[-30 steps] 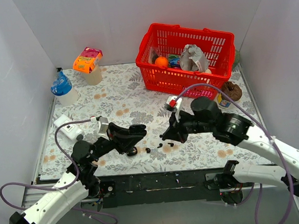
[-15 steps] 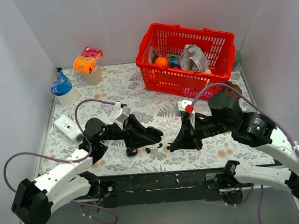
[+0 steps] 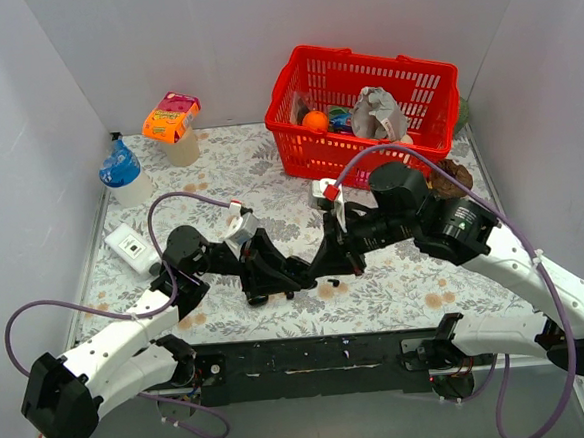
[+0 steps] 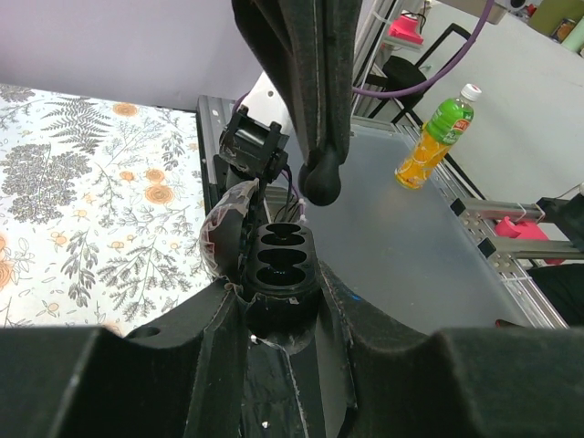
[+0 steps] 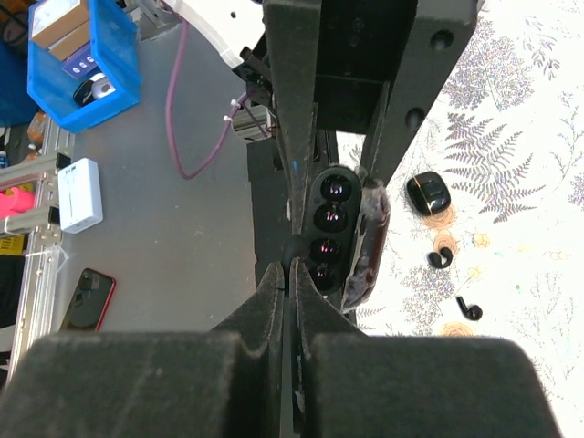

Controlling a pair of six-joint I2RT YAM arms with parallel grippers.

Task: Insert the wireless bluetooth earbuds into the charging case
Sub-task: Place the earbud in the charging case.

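Left gripper [image 4: 278, 306]: closed on the charging case [image 4: 278, 255], one finger on each long side.
Right gripper [image 5: 290, 266]: fingers pressed together, a small black earbud [image 4: 321, 178] pinched at the tips.
Case position: held off the worktop [image 3: 230, 193] near its middle front, between the two grippers.
Case heading: sockets face up toward the right gripper. The long axis runs in line with the left gripper's fingers, and the lid [image 4: 226, 233] stands open along one long side.
Held earbud: just over the far end of the sockets; whether it touches cannot be told.
Loose earbuds [image 5: 440, 258]: two lie on the worktop beside the case, apart from each other.
Surroundings: a black oval piece [image 5: 426, 193] lies near them. A red basket [image 3: 381, 60] of oddments stands at the back right, and a blue-capped bottle [image 3: 121, 171], an orange-topped cup [image 3: 172, 122] and a white box [image 3: 131, 242] are at the left.
Left arm: low, reaching in from the near left.
Right arm: elbow raised, wrist pointing down and left.
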